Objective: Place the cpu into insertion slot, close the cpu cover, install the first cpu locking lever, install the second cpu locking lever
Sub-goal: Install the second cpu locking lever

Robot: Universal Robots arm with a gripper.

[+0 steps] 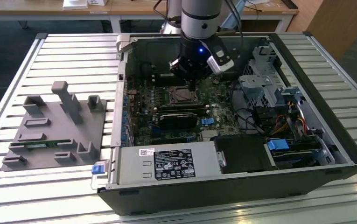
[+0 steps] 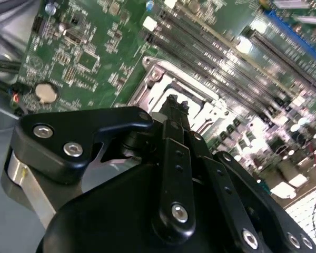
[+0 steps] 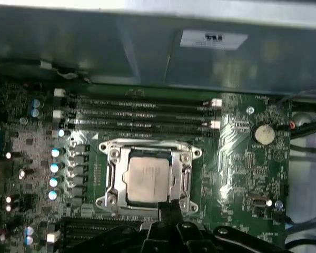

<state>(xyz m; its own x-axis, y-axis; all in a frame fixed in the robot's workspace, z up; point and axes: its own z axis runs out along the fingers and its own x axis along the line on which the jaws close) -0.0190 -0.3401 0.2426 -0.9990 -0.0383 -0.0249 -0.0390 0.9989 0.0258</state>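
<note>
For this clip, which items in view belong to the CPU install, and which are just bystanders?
Job:
- cpu, seated in the insertion slot
- cpu cover, down around the cpu
- gripper, at the socket's edge

Bystanders:
- grey fixture on the table, at the exterior view's left
- power supply
- coin battery
- memory slots

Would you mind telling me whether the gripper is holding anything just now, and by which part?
It is holding nothing. The gripper sits at the edge of the cpu cover, over the seated cpu, but no grasp is visible.
</note>
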